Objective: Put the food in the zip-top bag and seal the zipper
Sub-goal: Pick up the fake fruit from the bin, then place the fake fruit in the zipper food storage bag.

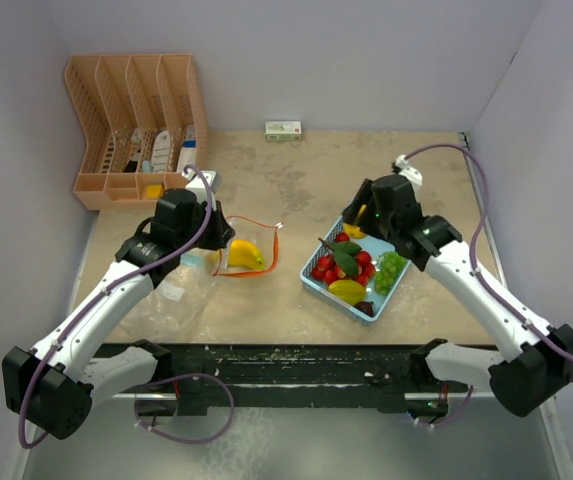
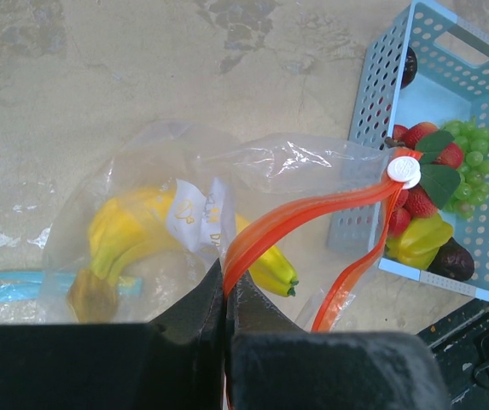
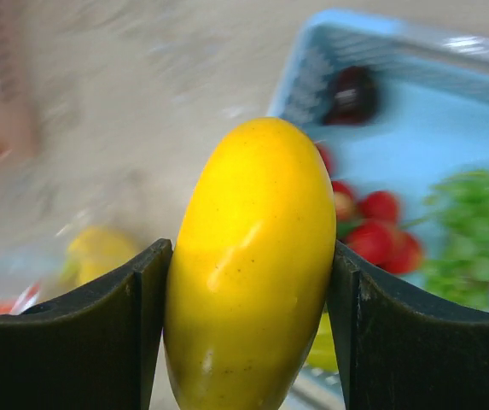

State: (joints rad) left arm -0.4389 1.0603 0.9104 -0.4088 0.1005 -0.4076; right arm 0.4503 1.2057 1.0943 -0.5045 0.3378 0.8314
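Presently on the table (image 1: pixel 296 185), a beige, mottled, stone-look surface:

- Zip-top bag (image 2: pixel 295 166): clear crinkled film held up open by the left gripper, to the left of the basket. Its orange zipper (image 2: pixel 312 213) is a ribbed strip with two tracks parted, ending in a round white slider (image 2: pixel 404 168). A white patch (image 2: pixel 197 213) carries pale script that is not legible.
- Banana (image 2: pixel 129 231): glossy yellow with a green tip and brown stem, lying inside the bag.
- Left gripper (image 2: pixel 225 286): black fingers pinched tight on the zipper.
- Right gripper (image 3: pixel 248 282): black pads clamped on a yellow fruit (image 3: pixel 253 256) that is smooth, oval and faintly speckled, held at the basket's far corner.
- Basket (image 2: pixel 372 111): light-blue perforated plastic, rectangular, with a slot handle. It holds:
  - red strawberries (image 2: pixel 415 134)
  - flat dark-green leaves (image 2: pixel 440 179)
  - a knobbly bunch of green grapes (image 2: pixel 474 149)
  - a lobed yellow piece (image 2: pixel 419 241)
  - a dark purple piece (image 2: pixel 451 260)
- Organizer (image 1: pixel 131 120): peach lattice plastic with upright dividers, at the far left.
- Small box (image 1: pixel 283 129): white and green, against the back wall, its print too small to read.
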